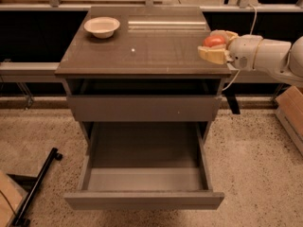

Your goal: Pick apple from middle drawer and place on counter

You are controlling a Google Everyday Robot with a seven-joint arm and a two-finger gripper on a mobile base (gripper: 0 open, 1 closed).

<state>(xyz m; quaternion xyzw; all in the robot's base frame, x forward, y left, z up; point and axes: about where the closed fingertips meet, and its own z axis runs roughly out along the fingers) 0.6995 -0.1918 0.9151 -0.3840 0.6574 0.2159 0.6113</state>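
My gripper [211, 44] comes in from the right on a white arm and is shut on the red apple [214, 40], held between its cream fingers [211, 55]. It is over the right edge of the counter [147, 46], the glossy dark top slab of the cabinet. I cannot tell whether the apple touches the slab. The middle drawer [144, 200] is pulled wide open below and its inside shows nothing in it. The upper drawer [144, 108] is shut.
A white bowl [102, 26] stands at the counter's back left, and a tiny white speck [133, 50] lies near the middle. A black bar [35, 188] lies on the speckled floor at lower left. A wooden crate [291, 112] sits at the right.
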